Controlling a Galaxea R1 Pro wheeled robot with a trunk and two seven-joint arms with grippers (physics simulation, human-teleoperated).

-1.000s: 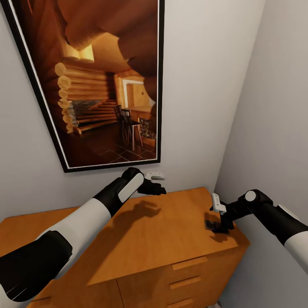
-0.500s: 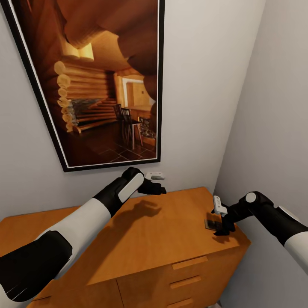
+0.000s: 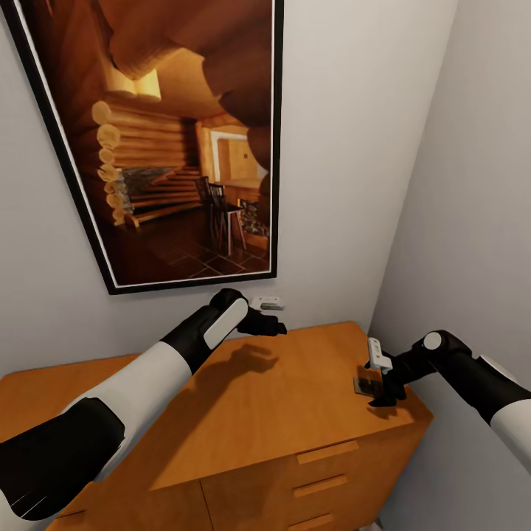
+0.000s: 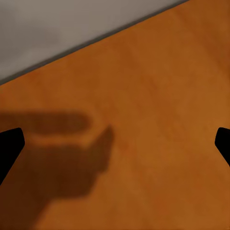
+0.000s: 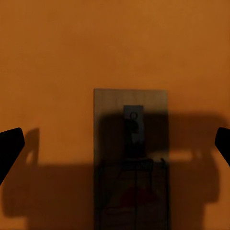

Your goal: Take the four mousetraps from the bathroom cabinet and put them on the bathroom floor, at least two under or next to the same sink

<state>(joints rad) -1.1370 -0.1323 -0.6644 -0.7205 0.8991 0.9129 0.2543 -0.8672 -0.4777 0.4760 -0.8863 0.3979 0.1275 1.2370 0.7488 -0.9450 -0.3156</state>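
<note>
One mousetrap (image 3: 366,384), a small flat brown slab with dark wire parts, lies on the flat top of the orange-brown cabinet (image 3: 258,420) near its right end. My right gripper (image 3: 382,392) hangs open just over it. In the right wrist view the mousetrap (image 5: 130,143) lies between the spread black fingertips (image 5: 9,146), untouched and half in shadow. My left gripper (image 3: 271,325) is open above the back of the cabinet top near the wall, holding nothing. In the left wrist view the left gripper (image 4: 115,148) hangs over bare wood (image 4: 158,96) and its own shadow.
A large black-framed picture (image 3: 169,140) of a log cabin hangs on the wall behind the cabinet. A small white piece just above the cabinet top is part of my left wrist. A grey side wall (image 3: 472,221) stands close to the right. Drawer handles (image 3: 327,452) show on the cabinet front.
My right gripper has shifted slightly over the mousetrap, staying open. The left arm has not moved.
</note>
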